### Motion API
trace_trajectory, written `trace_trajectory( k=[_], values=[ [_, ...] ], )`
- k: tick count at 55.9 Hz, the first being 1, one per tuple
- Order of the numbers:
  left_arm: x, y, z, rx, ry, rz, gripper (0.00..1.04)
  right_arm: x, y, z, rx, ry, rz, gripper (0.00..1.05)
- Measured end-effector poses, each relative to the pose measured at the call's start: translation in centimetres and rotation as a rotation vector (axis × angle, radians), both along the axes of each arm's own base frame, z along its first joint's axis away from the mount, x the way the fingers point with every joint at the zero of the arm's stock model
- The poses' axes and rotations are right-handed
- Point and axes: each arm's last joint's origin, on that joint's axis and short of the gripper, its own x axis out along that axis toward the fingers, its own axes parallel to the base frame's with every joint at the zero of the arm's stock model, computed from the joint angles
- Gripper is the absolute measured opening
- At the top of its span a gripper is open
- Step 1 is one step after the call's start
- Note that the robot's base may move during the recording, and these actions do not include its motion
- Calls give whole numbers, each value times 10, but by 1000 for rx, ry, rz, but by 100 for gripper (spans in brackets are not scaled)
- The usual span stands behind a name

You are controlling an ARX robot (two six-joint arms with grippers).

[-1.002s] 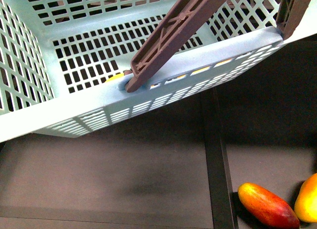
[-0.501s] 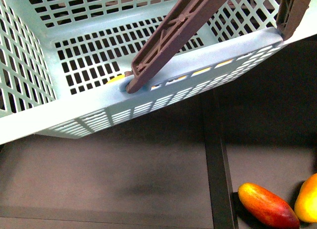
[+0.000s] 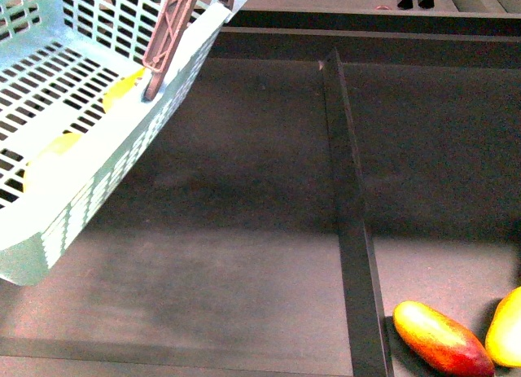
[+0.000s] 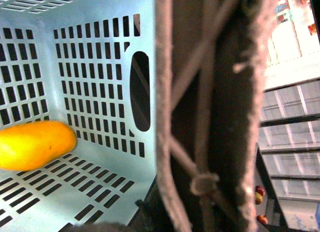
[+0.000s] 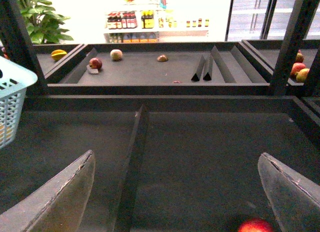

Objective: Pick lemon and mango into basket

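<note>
Now sitting at the upper left of the front view, the basket (image 3: 98, 157), having swung away from the top centre it was filling half a second ago. Showing yellow through its slots (image 3: 122, 88); in the left wrist view, holding a yellow-orange fruit, likely the mango (image 4: 32, 144), on its floor. Carrying by the brown handle (image 4: 210, 117), judging by the left wrist camera pressed against it; left pincer itself out of sight. Right gripper (image 5: 180, 192) gaping wide, holding nothing. Suggesting fruit already loaded and basket being moved off.
</note>
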Motion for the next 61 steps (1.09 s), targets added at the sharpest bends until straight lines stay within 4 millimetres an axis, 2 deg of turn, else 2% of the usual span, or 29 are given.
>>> trace_trajectory(
  k=[7,17,29,37,46,61],
  values=[
    [21,14,-20,-81,29,29,4,0,0,0,0,0,0,96],
    [52,24,-61,-160,132,33,4,0,0,0,0,0,0,96],
    [76,39,-99,-202,165,52,4,0,0,0,0,0,0,96],
    [83,44,-117,-212,188,48,4,0,0,0,0,0,0,96],
    [81,40,-142,-276,213,27,4,0,0,0,0,0,0,96],
    [76,35,-151,-331,237,41,4,0,0,0,0,0,0,96]
  ],
)
